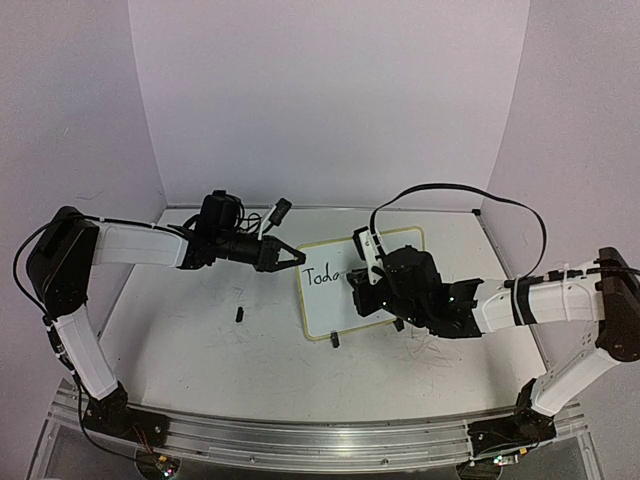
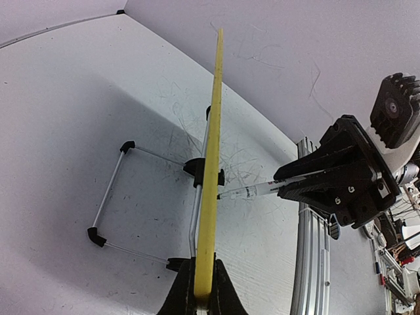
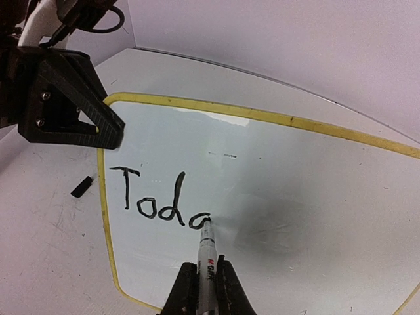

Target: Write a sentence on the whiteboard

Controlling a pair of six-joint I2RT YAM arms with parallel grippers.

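**Top external view.** This is the only view that shows both arms at once. They meet at the whiteboard (image 1: pixel 322 306), which stands on the tabletop (image 1: pixel 180 350) between them, toward the right of centre. The view gives most of the board's outline: rectangular, with rounded corners, a thin pale-yellow rim and a black clip foot (image 1: pixel 335 341) at its near edge. A small black piece (image 1: pixel 240 315) lies on the table, apart from the board's left edge.

**Left wrist view.** The board appears edge-on as a narrow yellow strip. Only this view shows its rear side, where a wire stand (image 2: pixel 108 197) with black corner pieces rests on the table. The left gripper (image 2: pixel 203 292) is clenched on the rim, with one finger against each face of the board.

**Right wrist view.** This view shows the writing face most clearly. The sentence (image 3: pixel 157 200) is black handwritten lettering in one line. It reads "Toda" and begins near the board's left rim. The right gripper (image 3: pixel 205 282) grasps a marker (image 3: pixel 207 252), with the barrel clamped between the two fingers. The marker tip touches the board at the end of the final "a", so the lettering lies just beyond the fingertips. The left gripper's fingers sit at the left rim, above the "T". The writing face is white and glossy, with soft reflections.
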